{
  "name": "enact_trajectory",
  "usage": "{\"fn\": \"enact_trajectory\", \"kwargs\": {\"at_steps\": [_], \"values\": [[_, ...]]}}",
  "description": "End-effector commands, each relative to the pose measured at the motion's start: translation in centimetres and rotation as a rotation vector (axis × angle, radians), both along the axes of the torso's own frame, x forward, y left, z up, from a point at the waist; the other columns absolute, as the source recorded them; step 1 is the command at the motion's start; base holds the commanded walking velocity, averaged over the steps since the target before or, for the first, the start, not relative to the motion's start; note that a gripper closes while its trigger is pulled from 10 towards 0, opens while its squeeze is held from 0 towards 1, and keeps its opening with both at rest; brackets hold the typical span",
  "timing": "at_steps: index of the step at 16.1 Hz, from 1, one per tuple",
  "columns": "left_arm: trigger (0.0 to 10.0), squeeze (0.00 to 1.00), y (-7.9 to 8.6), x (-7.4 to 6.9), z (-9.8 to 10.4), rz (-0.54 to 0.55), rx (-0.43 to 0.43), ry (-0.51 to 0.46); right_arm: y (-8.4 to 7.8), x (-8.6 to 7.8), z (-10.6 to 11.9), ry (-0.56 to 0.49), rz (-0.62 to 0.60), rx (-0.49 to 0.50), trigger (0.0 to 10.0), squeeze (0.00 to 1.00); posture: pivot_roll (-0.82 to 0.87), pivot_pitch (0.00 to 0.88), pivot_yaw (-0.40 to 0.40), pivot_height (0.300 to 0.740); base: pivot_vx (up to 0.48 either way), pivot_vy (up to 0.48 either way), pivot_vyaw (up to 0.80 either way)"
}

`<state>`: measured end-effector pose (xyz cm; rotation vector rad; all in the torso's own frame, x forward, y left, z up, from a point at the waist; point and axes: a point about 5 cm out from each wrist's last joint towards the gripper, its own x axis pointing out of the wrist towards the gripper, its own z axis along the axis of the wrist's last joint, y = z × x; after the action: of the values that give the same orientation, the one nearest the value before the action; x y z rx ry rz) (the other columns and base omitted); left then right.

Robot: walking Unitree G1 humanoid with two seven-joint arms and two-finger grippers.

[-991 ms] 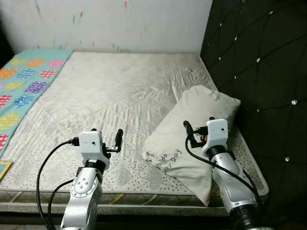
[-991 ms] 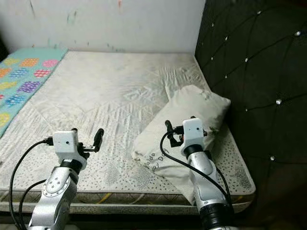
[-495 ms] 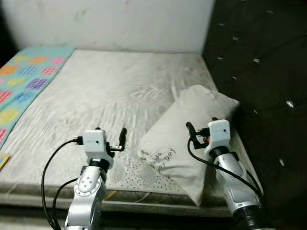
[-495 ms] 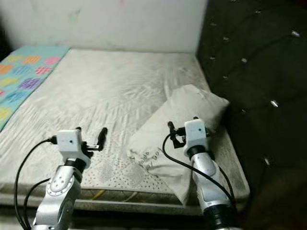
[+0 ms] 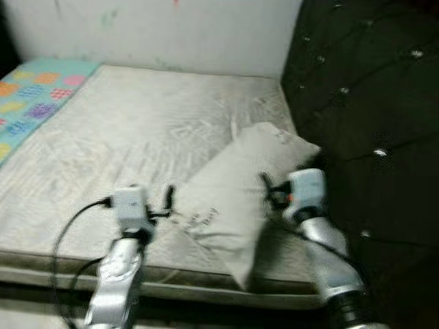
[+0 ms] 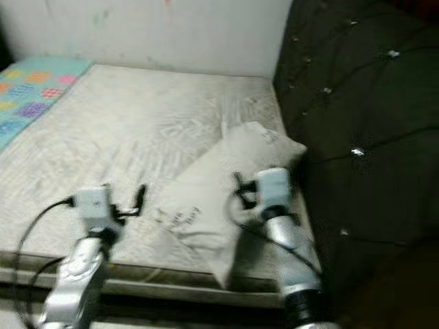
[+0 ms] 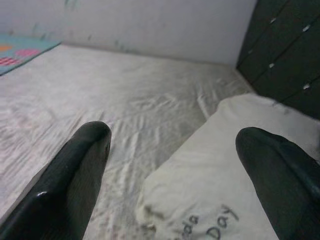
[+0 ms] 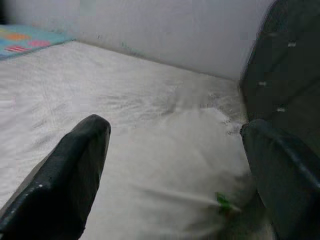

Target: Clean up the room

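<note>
Pillow [image 5: 233, 199] lies slantwise at centre-right of the frame, its corner overhanging the mattress [image 5: 123, 130] edge; left gripper [image 7: 175, 165] and right gripper [image 8: 175, 165] both spread, empty; risk: head views blurred, a one-sided grasp may drag it floorward

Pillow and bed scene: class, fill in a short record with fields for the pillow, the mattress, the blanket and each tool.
pillow: white, lying on the mattress beside the headboard, printed text on it
mattress: pale, quilted
headboard: dark, tufted
blanket: colourful, on the far left
left tool: open, facing the pillow
right tool: open, over the pillow
</note>
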<state>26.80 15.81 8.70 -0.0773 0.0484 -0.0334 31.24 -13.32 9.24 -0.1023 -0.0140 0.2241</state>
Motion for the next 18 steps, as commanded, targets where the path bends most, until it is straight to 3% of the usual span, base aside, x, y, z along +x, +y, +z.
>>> {"fn": "enact_trajectory", "kwargs": {"at_steps": [1, 18], "values": [[10.0, 0.0, -0.3, 0.16, 0.19, -0.009, -0.008, -0.004, -0.76, 0.16, 0.23, -0.008, -0.02, -0.013, 10.0, 0.0, -0.06, 0.0, -0.031, 0.74, 0.0, 0.0, 0.0], [10.0, 0.0, -0.09, 0.2, -0.16, 0.003, -0.015, 0.013, -0.99, 0.21, 0.17, -0.003, -0.032, -0.011, 10.0, 0.0, -0.06, 0.0, -0.032, 0.74, 0.0, 0.0, 0.0]]}}
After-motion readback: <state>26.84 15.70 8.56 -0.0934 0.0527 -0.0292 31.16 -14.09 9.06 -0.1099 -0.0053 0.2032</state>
